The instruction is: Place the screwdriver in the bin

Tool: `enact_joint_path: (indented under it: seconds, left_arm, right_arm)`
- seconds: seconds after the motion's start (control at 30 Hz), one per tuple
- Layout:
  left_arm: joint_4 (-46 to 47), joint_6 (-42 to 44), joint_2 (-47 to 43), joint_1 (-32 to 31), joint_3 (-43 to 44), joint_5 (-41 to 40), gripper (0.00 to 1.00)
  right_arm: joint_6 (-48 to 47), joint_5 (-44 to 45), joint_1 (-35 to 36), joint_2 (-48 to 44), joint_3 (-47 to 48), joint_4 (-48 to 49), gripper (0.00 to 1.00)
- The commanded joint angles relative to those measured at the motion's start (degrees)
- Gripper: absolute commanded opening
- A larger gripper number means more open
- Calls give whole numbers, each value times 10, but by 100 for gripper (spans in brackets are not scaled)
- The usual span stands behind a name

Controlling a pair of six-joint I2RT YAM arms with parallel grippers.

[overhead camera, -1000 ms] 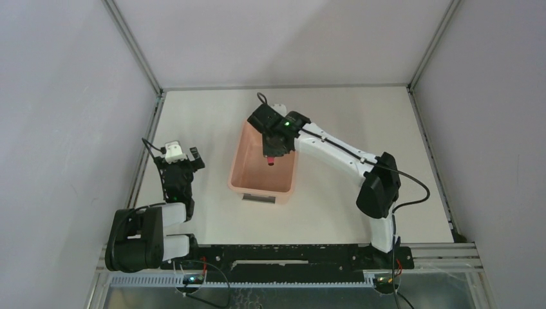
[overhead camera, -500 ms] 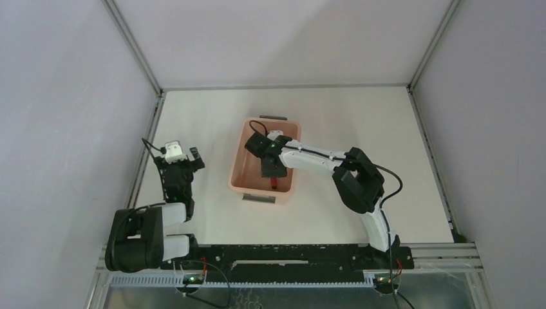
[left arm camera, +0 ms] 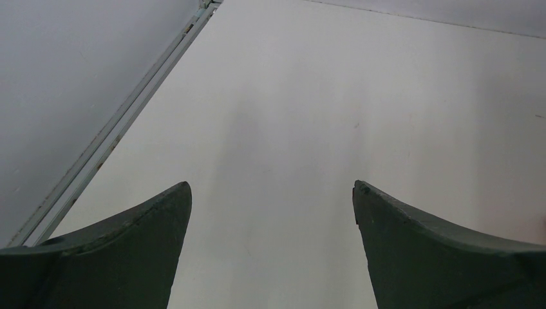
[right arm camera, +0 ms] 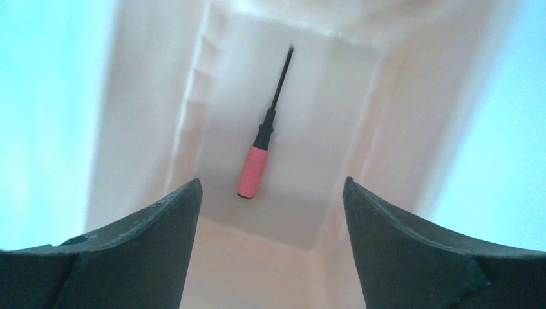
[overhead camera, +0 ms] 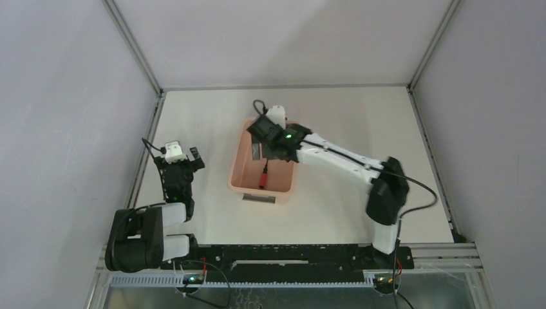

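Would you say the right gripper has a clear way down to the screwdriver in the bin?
Probably yes: the right gripper hangs open right above the screwdriver, which lies alone on the floor of the bin, with nothing between them.

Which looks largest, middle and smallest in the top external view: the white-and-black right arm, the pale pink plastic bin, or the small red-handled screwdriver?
Largest: white-and-black right arm, though it stands nearer the camera.
Middle: pale pink plastic bin.
Smallest: small red-handled screwdriver, lying inside the bin.
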Motion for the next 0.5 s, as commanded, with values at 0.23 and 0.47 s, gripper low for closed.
enact_joint_path:
  seconds: [0.23,0.47]
  left_arm:
    - [16,11,-3,-2,18,-5,100]
    - [16,11,-3,-2,19,-5,100]
  right_arm:
    - [-100,35,-201,-322,-202,21,100]
    - [-138,-34,-339,-472,-345,73,100]
